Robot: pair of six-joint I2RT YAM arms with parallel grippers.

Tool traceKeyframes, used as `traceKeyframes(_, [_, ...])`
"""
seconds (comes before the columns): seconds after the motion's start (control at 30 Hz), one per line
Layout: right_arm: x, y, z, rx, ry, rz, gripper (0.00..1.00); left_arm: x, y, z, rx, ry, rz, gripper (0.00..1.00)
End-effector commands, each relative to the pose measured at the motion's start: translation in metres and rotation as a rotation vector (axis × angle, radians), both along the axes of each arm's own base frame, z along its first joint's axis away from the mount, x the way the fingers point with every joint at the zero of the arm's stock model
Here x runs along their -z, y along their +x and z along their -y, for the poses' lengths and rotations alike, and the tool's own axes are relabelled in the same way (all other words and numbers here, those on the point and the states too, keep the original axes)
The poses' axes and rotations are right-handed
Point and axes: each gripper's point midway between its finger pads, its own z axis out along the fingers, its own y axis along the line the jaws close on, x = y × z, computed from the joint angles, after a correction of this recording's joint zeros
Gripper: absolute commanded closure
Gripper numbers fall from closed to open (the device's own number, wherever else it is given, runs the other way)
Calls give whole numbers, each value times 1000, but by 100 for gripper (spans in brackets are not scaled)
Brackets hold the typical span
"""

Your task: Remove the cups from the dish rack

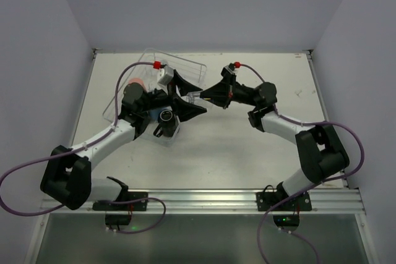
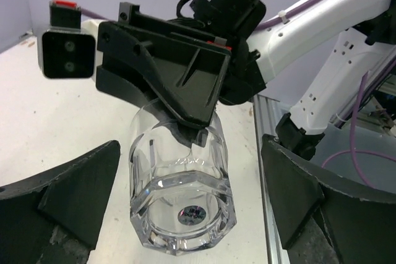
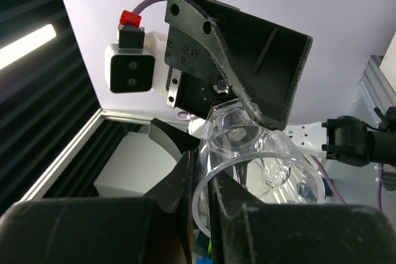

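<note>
A small clear glass (image 1: 193, 97) hangs in mid-air between the two grippers, lying sideways. My right gripper (image 1: 207, 95) is shut on its rim, one finger inside and one outside, as the right wrist view (image 3: 205, 196) shows on the glass (image 3: 272, 153). My left gripper (image 1: 187, 96) is open, with its fingers (image 2: 68, 190) wide on either side of the glass's base (image 2: 182, 202), not touching it. The see-through dish rack (image 1: 192, 68) lies behind. A salmon-pink tumbler (image 1: 136, 83) and a black mug (image 1: 166, 118) sit in it, partly hidden by the left arm.
The white table (image 1: 235, 146) is walled on three sides. An aluminium rail (image 1: 204, 199) runs along the near edge with both arm bases on it. Purple cables loop from both arms.
</note>
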Motion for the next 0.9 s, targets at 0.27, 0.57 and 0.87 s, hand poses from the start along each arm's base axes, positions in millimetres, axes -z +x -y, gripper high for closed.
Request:
traceKeyframes(0.27, [59,32,48,267,-323,90,100,-33,69,-72,-690,92,-24,0])
traceKeyframes(0.57, [149,73,192,831,-1228,-6,100,12,132,-141,-1198,371,-308,0])
traceKeyframes(0.87, [196,64,296,791,-1931,-93,100,25,164,-154,-1306,489,-368,0])
